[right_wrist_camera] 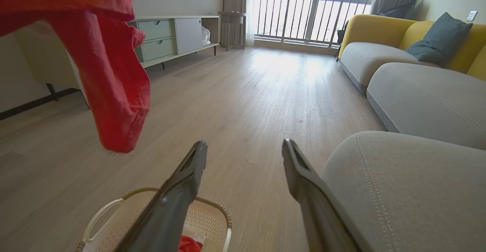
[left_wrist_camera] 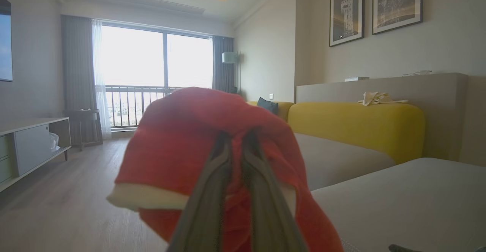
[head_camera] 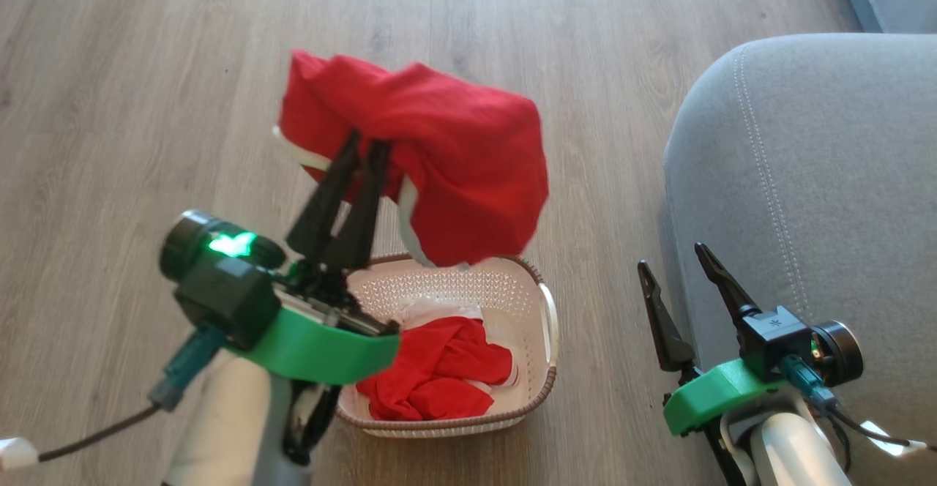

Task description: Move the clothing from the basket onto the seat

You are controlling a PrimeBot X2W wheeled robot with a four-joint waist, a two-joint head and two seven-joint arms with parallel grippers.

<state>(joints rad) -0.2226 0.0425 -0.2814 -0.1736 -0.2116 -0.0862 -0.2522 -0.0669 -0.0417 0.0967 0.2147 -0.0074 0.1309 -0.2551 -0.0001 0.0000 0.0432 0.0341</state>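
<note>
While my left hand [head_camera: 368, 142] is clamped tight on the soft bright red fabric garment with white trim [head_camera: 454, 142], the cloth hangs in the air over the far rim of the small cream perforated plastic basket with a brown woven-look rim [head_camera: 545, 339]. A second crumpled red and white garment [head_camera: 439, 369] lies inside, toward the basket's near side. The basket stands on the pale wood-plank floor [head_camera: 146, 69], near the rounded corner of the large grey fabric-upholstered seat cushion with a double line of light stitching [head_camera: 805, 178], though apart from it. My right hand [head_camera: 671, 257] is empty, its fingers spread apart, just beside the seat's edge and between basket and cushion.

I judge this to be the carry of the first piece, so the job is less than half done. To do it well I should grip firmly, since I hold only a pinch of fabric near the trim and the rest droops freely. I should raise it until the lowest fold clears both the basket rim and the cushion's rounded corner, then swing across to my right. The loose cloth could catch on my right hand's open fingers, so that hand is best kept low and out of the path. I should let go only once the garment is well inside the stitched edge and resting on the seat, or it may slide off the corner.
</note>
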